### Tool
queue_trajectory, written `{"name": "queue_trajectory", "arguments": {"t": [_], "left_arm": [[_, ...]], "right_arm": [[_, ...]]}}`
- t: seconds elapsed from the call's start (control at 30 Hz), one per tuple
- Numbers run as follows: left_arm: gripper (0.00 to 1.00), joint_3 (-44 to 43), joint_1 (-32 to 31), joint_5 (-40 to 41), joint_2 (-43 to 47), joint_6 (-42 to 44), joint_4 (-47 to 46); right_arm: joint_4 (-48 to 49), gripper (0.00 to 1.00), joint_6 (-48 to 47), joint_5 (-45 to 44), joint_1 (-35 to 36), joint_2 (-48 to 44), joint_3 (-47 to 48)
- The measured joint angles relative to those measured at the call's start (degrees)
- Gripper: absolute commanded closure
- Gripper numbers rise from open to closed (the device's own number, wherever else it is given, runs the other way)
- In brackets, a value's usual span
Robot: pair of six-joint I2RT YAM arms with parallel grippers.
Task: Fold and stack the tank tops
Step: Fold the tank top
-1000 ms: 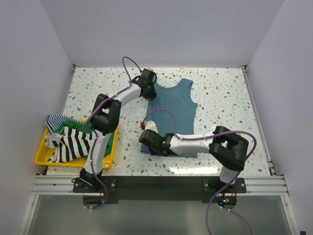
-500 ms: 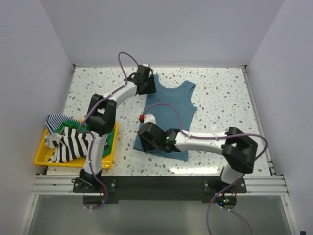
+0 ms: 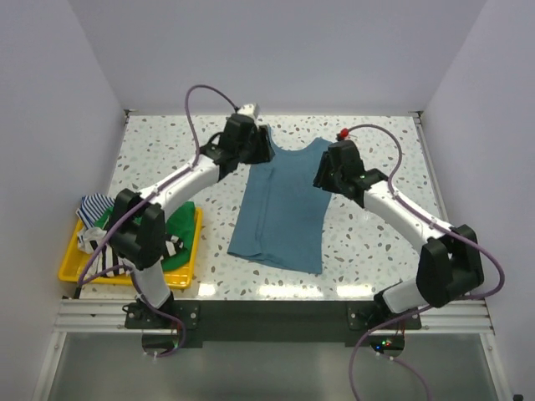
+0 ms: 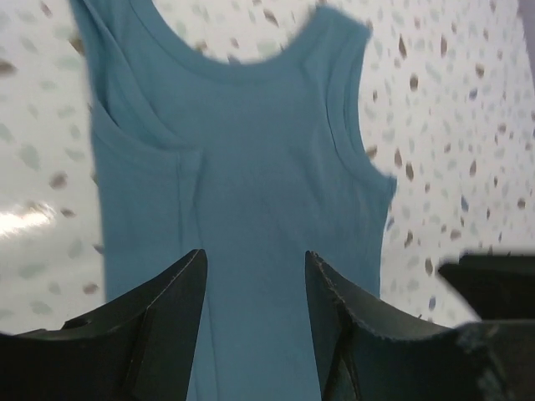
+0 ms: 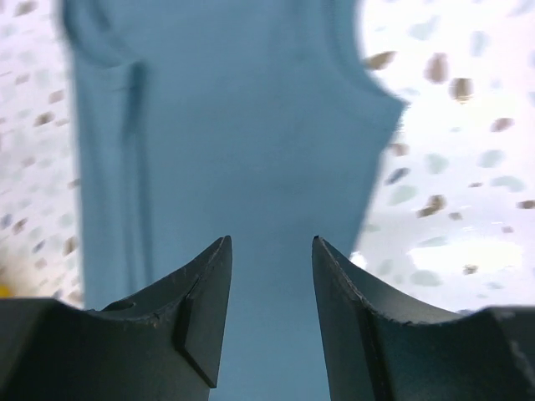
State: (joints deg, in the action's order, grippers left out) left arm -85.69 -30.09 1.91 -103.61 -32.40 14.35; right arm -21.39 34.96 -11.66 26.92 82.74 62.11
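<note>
teal tank top (image 3: 280, 213): lay flat on speckled surface (image 3: 376, 142), neck toward far edge | left tool (image 3: 253, 149): poised over one shoulder strap, fingers apart, gripped nothing | right tool (image 3: 328, 173): poised over opposite armhole, fingers apart, empty | yellow tray (image 3: 71, 269): held green top (image 3: 180, 232), striped tops (image 3: 94, 207)

White-and-black arms (image 3: 180, 177), purple cables (image 3: 205, 86), black fingers (image 4: 159, 326).
</note>
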Motion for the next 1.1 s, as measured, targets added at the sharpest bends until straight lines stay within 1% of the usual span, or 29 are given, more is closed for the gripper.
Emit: {"name": "queue_trajectory", "arguments": {"t": [0.13, 0.23, 0.33, 0.43, 0.57, 0.7, 0.83, 0.87, 1.1], "left_arm": [[0.46, 11.0, -8.0, -0.5, 3.8, 0.0, -0.4], [0.46, 15.4, -15.6, -0.6, 4.0, 0.0, 0.2], [0.47, 17.0, -23.0, -0.9, 4.0, 0.0, 0.3], [0.47, 17.2, -28.0, -1.2, 4.0, 0.0, 0.2], [0.47, 17.0, -31.8, -1.1, 3.5, 0.0, 0.2], [0.47, 15.7, -34.7, -0.4, 0.6, 0.0, 0.4], [0.48, 14.8, -37.0, 0.3, -2.5, 0.0, 1.5], [0.49, 14.5, -37.5, 0.5, -3.2, 0.0, 1.7], [0.52, 11.8, -39.8, 1.9, -5.7, -0.2, 3.9]], "right_arm": [[0.0, 0.54, -1.4, 3.6, -9.9, 6.6, 0.0], [0.2, 0.55, -2.1, 5.3, -14.3, 12.1, 0.3], [0.5, 0.55, -2.7, 6.6, -15.8, 18.1, 2.1], [0.9, 0.55, -3.1, 7.4, -15.8, 21.5, 3.7], [1.9, 0.55, -3.1, 8.2, -15.7, 23.3, 5.3], [3.0, 0.57, -3.1, 8.2, -15.7, 23.3, 5.7], [3.2, 0.67, -3.1, 8.1, -15.7, 24.2, 6.6], [3.4, 0.73, -3.1, 8.0, -15.7, 24.6, 6.7], [3.6, 0.86, -3.3, 7.1, -15.7, 26.0, 7.1]]}}
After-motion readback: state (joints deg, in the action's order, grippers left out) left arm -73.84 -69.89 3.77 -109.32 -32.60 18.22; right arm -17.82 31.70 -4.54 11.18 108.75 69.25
